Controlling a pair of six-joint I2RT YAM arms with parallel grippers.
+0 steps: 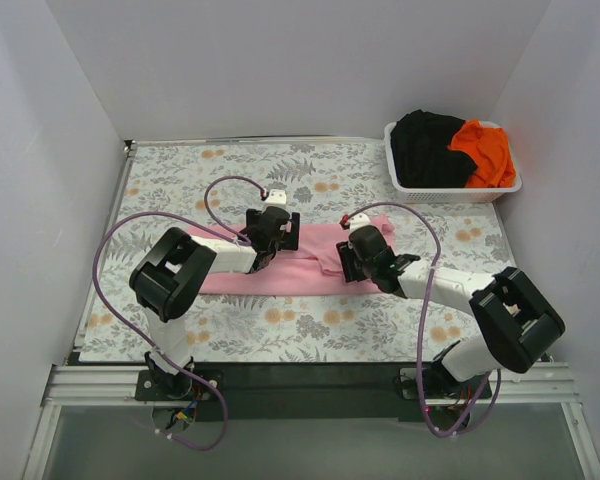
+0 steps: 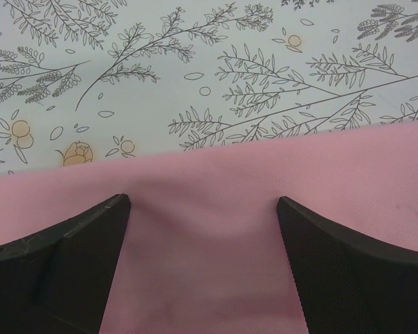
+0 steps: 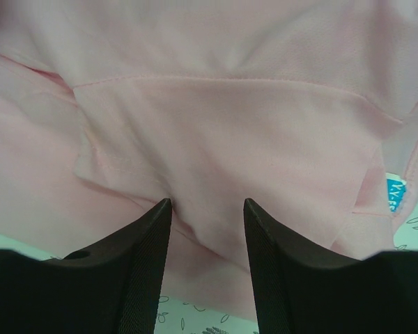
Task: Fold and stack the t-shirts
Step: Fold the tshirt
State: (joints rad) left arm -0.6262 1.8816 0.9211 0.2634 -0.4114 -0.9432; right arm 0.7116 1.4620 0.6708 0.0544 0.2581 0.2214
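The light pink t-shirt point(image 1: 305, 272) lies as a long folded strip across the middle of the floral table cover. My left gripper point(image 1: 283, 238) stands open on its far edge; in the left wrist view the pink cloth point(image 2: 216, 174) dips between the wide-apart fingers of the gripper point(image 2: 203, 202). My right gripper point(image 1: 347, 262) is at the strip's right part, where a sleeve is doubled over. There the gripper point(image 3: 207, 202) is part open over the pink cloth point(image 3: 216, 125). The black t-shirt point(image 1: 425, 145) and the orange t-shirt point(image 1: 485, 150) lie crumpled in the basket.
The white lattice basket point(image 1: 450, 190) stands at the back right corner against the wall. White walls close in the left, back and right sides. A blue label point(image 3: 396, 195) shows at the pink shirt's right edge. The floral cover point(image 1: 180, 180) lies bare at the left.
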